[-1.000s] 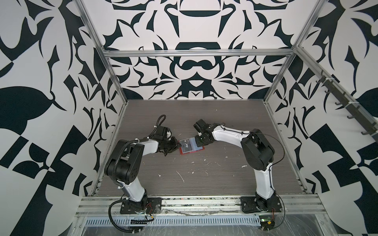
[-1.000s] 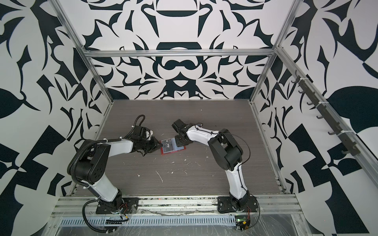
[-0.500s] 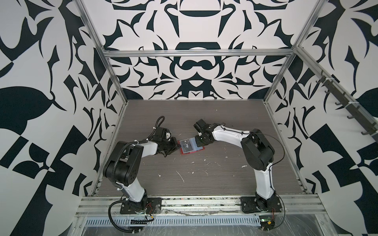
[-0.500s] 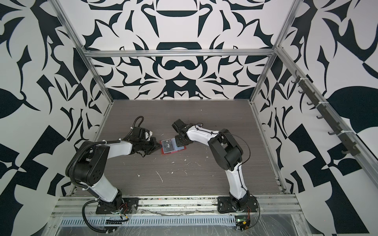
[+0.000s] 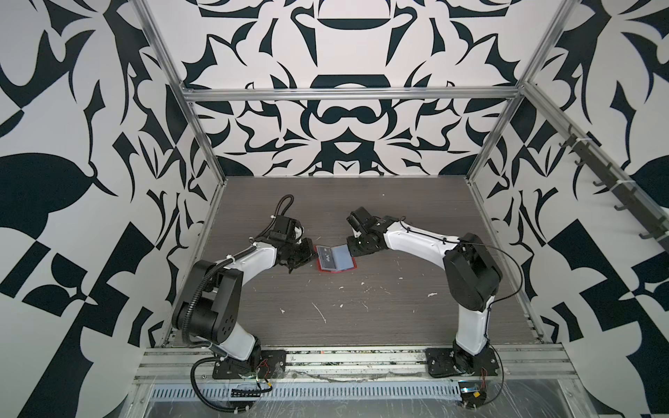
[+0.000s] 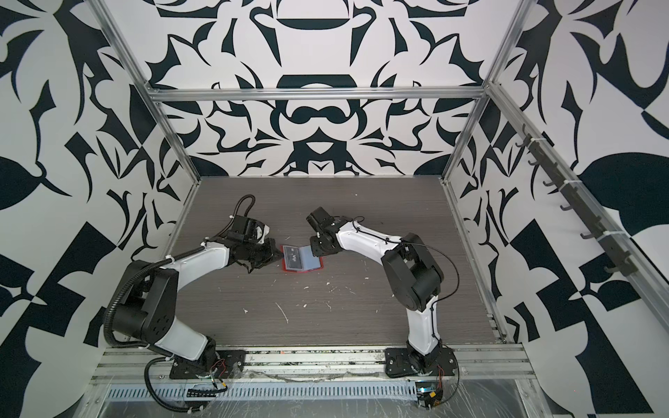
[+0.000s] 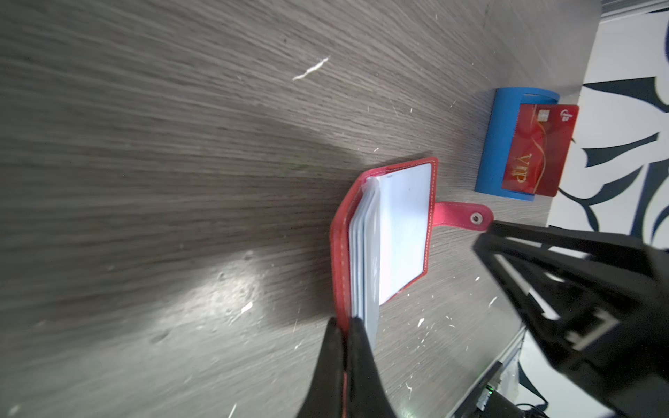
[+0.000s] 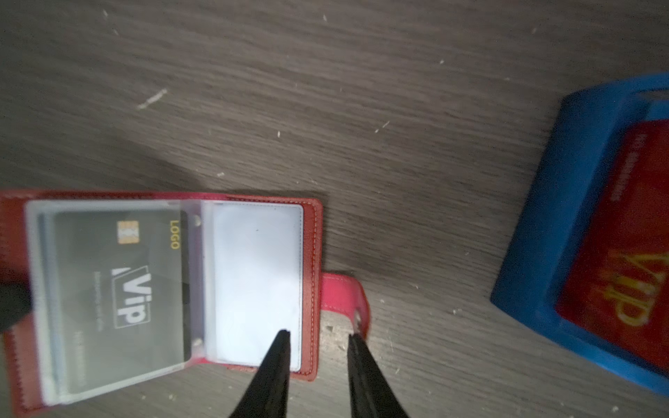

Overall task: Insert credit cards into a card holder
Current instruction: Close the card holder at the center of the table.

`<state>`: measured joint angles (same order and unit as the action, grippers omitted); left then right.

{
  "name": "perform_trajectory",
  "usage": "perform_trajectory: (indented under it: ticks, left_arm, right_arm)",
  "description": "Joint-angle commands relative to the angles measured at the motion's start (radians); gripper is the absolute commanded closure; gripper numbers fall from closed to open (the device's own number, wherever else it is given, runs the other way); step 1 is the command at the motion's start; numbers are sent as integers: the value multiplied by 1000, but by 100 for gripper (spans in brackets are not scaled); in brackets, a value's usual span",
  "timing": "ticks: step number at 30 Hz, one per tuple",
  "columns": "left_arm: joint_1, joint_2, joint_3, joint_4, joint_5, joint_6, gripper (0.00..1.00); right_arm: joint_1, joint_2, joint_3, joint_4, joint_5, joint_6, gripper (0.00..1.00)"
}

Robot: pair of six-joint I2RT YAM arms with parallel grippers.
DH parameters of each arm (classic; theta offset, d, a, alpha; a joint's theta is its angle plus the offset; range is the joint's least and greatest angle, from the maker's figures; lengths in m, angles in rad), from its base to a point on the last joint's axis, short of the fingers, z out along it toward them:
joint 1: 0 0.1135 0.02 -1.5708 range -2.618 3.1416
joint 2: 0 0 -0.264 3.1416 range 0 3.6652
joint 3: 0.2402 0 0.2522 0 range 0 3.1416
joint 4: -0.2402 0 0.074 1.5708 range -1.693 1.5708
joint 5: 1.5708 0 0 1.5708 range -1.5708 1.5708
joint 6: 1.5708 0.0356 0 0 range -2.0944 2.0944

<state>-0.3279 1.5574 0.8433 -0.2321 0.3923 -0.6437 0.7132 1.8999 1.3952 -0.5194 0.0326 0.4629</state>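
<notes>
Between the two arms, at the middle of the desk [image 5: 362, 325], the card holder [image 5: 335, 257] lies open, red covers down and clear sleeves up. The left end effector [image 7: 345, 325] is pressed together on the rim of the left cover, pinching that side. The right end effector [image 8: 318, 334] is spread with nothing between its tips: one hangs over the empty sleeve [image 8: 257, 275], the other by the snap tab [image 8: 340, 293].

With only one cover held, the loose sleeves could fan back over the open page. The holder could also swing about the pinch if the right arm catches the tab. So thin a bite on the rim might slip off as well.

The dark card [image 8: 119, 286] in the left sleeve reads "LOGO" and "Vip"; its smaller lines are too blurred to read. The red card [image 7: 535, 152] stands in the blue stand [image 7: 496, 144], beyond the tab on the holder's right. It carries "VIP" in gold.
</notes>
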Motion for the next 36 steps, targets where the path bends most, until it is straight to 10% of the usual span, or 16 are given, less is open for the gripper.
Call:
perform_trajectory:
  ticks: [1, 20, 36]
  left_arm:
    - [-3, -26, 37, -123, -35, 57, 100]
    - [-17, -18, 112, -243, -77, 97, 100]
    - [-85, 23, 225, -364, -205, 105, 98]
  right_arm:
    - [3, -32, 6, -18, 32, 0, 63]
    - [6, 92, 79, -64, -21, -8, 60]
    - [6, 69, -17, 24, -98, 28, 94]
